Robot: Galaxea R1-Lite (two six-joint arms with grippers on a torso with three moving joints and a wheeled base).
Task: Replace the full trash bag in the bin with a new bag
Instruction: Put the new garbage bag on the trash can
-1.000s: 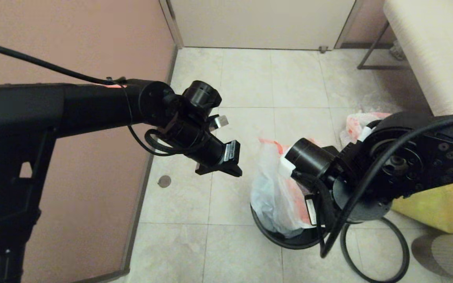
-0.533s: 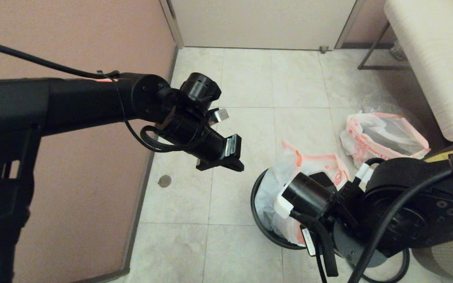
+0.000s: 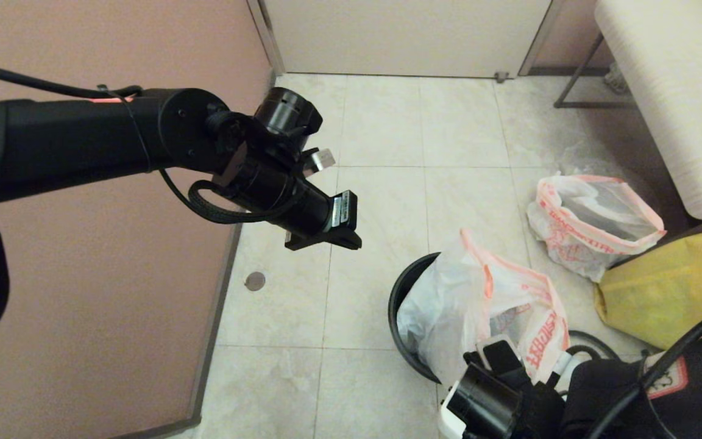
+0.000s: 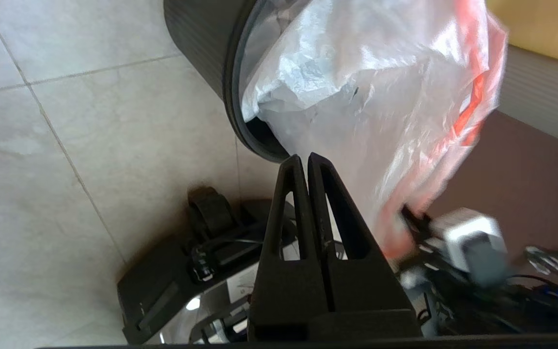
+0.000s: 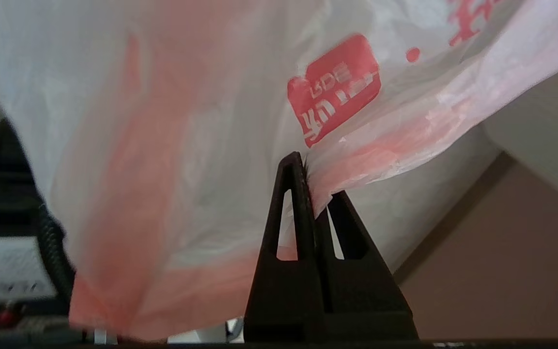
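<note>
Here the right gripper (image 5: pixel 310 186) is clamped on a fold of the new bag (image 3: pixel 497 305), a thin white bag with red-orange print, so that the film can be drawn over the mouth of the bin (image 3: pixel 401 305). The bag's body hangs inside the round black bin, while its upper part stands above the rim and leans toward the right arm at the lower edge of the head view. The left gripper (image 4: pixel 308 162), fingers pressed together and holding nothing, hangs in the air beside the bin, apparently parked clear of the work. The full trash bag (image 3: pixel 595 225), its banded mouth gaping, lies on the floor beyond the bin, touching a yellow bag (image 3: pixel 662 292). A thin dark hoop (image 3: pixel 595 341) shows just beside the bin, mostly hidden by the arm. The floor (image 3: pixel 375 134) is pale square tile; a pink wall (image 3: pixel 113 49) bounds its left edge, a cream door (image 3: pixel 406 36) its far edge.
</note>
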